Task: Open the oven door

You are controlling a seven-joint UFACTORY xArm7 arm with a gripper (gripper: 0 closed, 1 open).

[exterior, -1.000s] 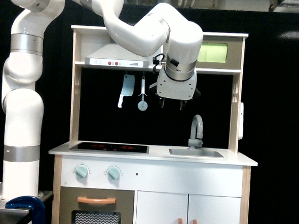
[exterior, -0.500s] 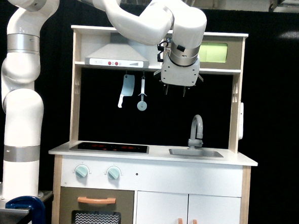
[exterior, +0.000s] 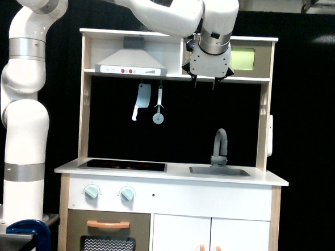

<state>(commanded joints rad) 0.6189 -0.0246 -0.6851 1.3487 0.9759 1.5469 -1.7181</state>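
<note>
Now gripper (exterior: 205, 82) hangs w/ fingers (exterior: 194, 81) spread, empty, in front of oven door (exterior: 248, 60), still closed.

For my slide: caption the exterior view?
xArm gripper raised before the toy kitchen's upper oven door, fingers pointing forward and tilted down.
</note>
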